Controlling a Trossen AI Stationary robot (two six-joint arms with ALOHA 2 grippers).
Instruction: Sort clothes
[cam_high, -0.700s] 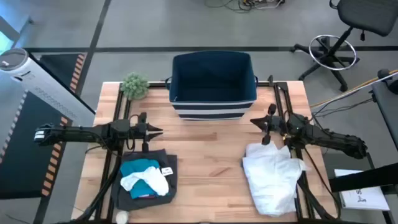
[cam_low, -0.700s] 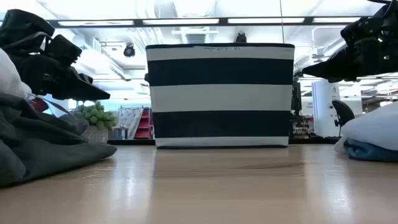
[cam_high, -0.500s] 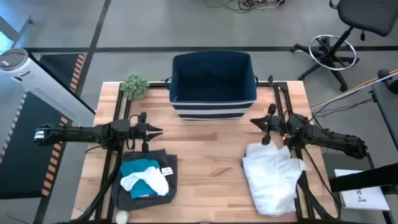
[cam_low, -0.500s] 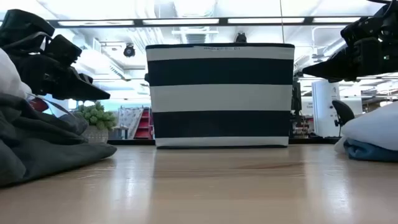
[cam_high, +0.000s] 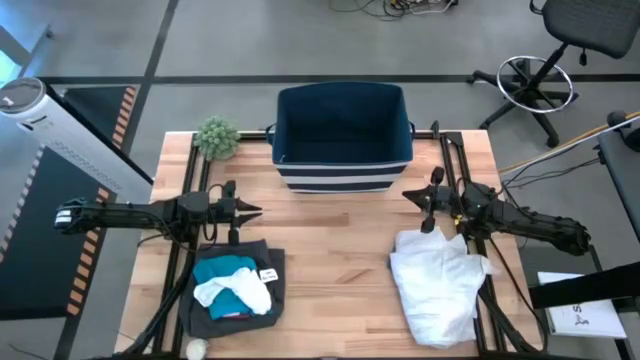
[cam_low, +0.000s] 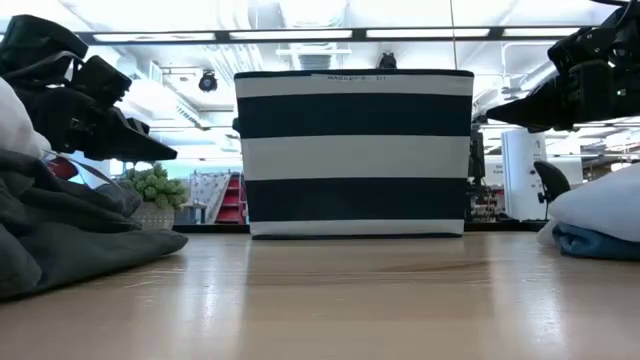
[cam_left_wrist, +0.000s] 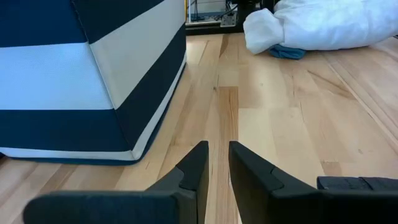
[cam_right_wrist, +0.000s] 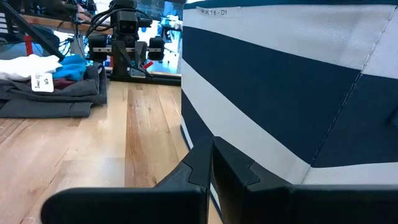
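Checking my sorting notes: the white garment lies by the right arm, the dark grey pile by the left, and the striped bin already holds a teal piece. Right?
Not quite: in the high view the striped bin is empty. The teal piece lies on the dark grey pile. The rest stands.

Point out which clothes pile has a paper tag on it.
The pile on the dark grey garment beside the left arm: a small white tag lies on it. The white garment pile shows none.

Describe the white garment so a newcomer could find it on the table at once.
Start at the navy striped bin at the table's far edge, then move toward the near right corner. There, beside the right gripper, lies the large white garment, crumpled in a heap. It lies apart from the dark grey pile on the left, which carries teal and white pieces.
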